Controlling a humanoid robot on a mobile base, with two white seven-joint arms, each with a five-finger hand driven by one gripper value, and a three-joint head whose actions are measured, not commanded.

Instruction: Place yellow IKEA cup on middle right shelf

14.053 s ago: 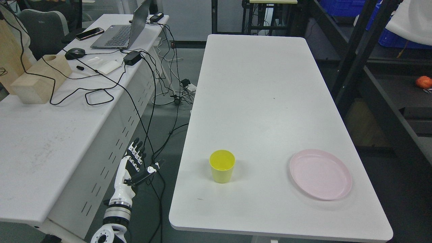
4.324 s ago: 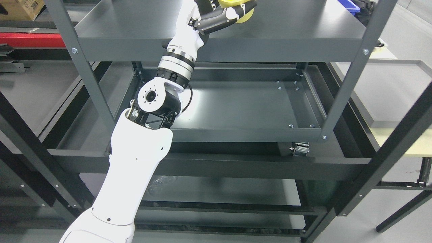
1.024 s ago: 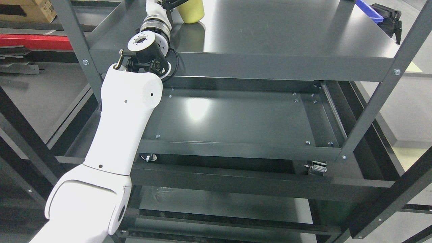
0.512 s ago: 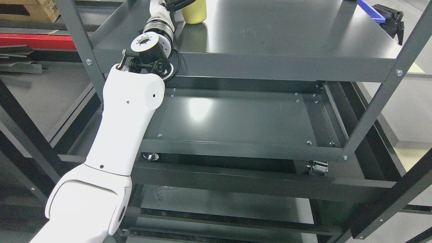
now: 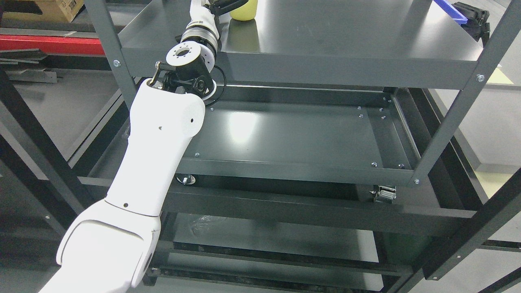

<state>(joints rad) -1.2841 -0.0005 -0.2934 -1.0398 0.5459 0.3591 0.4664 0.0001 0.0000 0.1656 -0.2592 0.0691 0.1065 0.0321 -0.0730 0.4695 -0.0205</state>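
The yellow cup (image 5: 244, 13) shows only its lower part at the top edge of the head view. It stands upright on the dark grey upper shelf (image 5: 346, 36), near that shelf's left side. My left arm rises from the lower left, and my left hand (image 5: 223, 4) is mostly cut off by the top edge. A black finger (image 5: 230, 3) lies across the cup's left side, but the hand is open. The right arm is out of view.
Below is a recessed shelf tray (image 5: 293, 134), and lower shelves under it. Grey uprights (image 5: 452, 118) frame the rack at the right and left. A blue bin (image 5: 449, 9) and a black object (image 5: 472, 20) sit at the upper shelf's far right.
The whole picture has shifted a little, so the camera moved. The hand is open, and the cup stays at the same spot of the upper shelf.
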